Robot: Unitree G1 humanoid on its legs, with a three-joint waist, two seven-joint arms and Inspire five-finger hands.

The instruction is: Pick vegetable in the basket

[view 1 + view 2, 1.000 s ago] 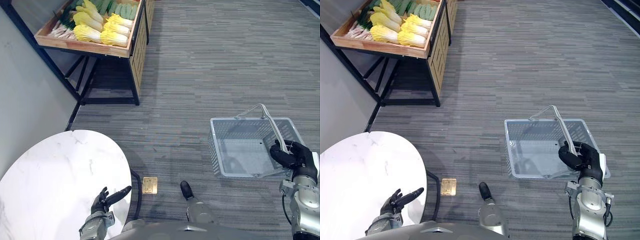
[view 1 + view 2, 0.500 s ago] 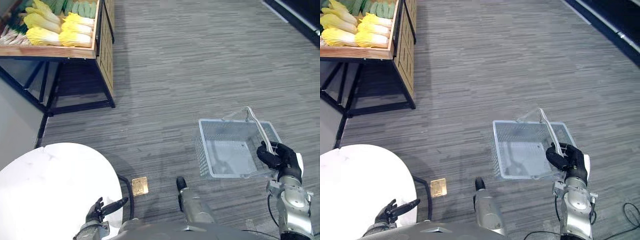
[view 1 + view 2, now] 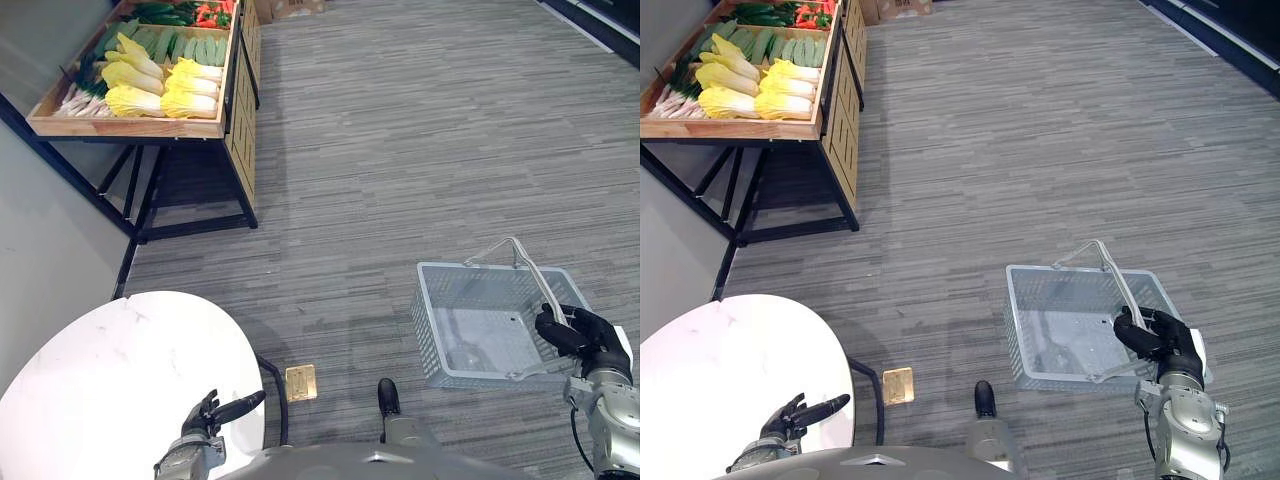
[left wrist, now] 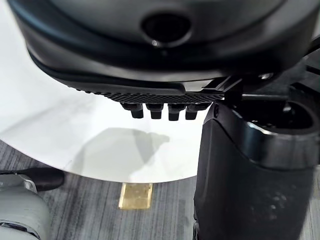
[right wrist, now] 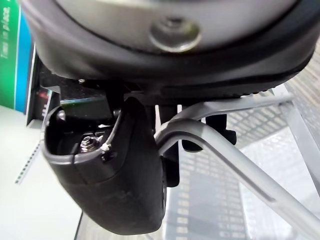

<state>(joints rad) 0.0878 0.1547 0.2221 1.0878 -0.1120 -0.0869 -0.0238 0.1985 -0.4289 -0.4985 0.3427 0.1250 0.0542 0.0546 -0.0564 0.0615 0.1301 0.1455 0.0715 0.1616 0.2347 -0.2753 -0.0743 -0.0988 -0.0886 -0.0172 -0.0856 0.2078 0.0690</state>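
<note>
The vegetables (image 3: 160, 85) lie in a wooden tray (image 3: 130, 128), well apart from the plastic basket (image 3: 430, 335) that my right robot hand (image 3: 585, 335) carries above the floor. My right wrist view shows the fingers curled round the handle (image 5: 235, 165). My left robot hand (image 3: 205, 415) hovers, fingers straight, over the white counter (image 3: 110, 370).

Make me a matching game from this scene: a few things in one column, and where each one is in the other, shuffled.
Things
1. basket
2. cabbages
3. left hand
4. brass plate

Places
A. in the wooden tray on the stand
B. open, above the white table near its edge
C. hanging by its handle from the right hand
D. flat on the floor beside the table

Pairs: 1-C, 2-A, 3-B, 4-D
</note>
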